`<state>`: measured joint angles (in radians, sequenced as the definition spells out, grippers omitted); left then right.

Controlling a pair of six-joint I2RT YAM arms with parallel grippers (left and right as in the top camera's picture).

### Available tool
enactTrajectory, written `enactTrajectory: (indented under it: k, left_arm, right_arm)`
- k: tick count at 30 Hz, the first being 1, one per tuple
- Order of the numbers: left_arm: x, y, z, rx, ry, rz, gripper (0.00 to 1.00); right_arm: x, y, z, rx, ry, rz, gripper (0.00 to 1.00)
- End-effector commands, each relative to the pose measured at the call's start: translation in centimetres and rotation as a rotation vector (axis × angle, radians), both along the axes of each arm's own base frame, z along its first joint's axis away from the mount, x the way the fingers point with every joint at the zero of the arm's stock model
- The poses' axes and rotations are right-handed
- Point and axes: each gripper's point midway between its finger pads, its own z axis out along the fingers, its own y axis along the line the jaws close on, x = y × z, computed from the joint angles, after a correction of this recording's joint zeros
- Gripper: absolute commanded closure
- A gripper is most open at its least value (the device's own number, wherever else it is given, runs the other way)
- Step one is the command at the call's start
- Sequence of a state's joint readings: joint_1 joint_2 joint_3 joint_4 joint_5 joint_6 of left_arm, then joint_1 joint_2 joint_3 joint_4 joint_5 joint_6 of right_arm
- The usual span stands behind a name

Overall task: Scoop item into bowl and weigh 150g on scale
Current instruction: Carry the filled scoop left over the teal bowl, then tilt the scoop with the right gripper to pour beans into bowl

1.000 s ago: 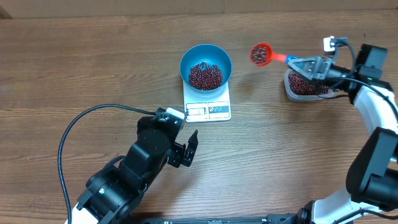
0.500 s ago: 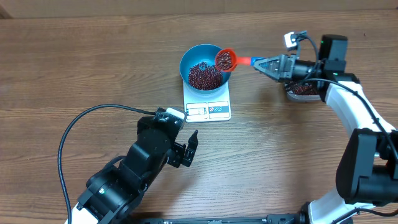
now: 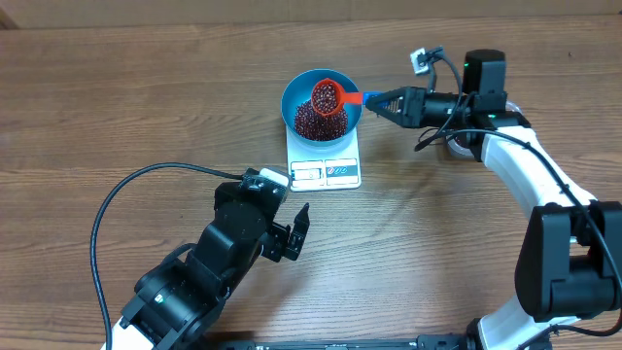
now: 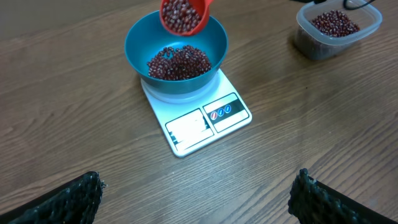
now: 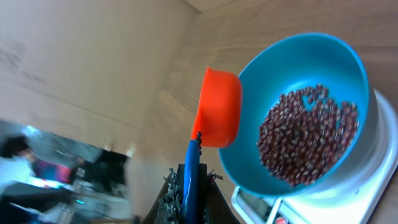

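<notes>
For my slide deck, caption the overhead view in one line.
Right gripper holds a red scoop of beans over the blue bowl on the scale.

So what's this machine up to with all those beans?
The right pincer is shut on the handle of an orange scoop loaded with beans, holding it over the blue bowl. The bowl sits on a white scale and already contains beans. The left pincer hangs open, holding nothing. A clear tub nearby holds more.
</notes>
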<state>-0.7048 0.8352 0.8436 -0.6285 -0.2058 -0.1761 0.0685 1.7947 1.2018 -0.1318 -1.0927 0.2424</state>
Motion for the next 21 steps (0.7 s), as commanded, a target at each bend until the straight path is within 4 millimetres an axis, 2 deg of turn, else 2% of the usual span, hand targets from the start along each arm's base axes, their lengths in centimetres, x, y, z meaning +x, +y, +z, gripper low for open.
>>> enactTrajectory:
  k: [1,5,21]
  left_arm:
    - [0.06,0.19,-0.06,0.014,-0.010,-0.003,0.00]
    - [0.07,0.18,-0.05,0.014,-0.010,-0.003,0.00]
    - [0.06,0.19,-0.06,0.014,-0.010,-0.003,0.00]
  right_arm:
    - [0.52,0.61,-0.96,-0.097,-0.147,0.011,0.96]
    - [0.94,0.79,-1.48,-0.166,-0.239,0.015,0.96]
    - [0.92,0.81,-1.48,-0.313,-0.666,0.168,0.96]
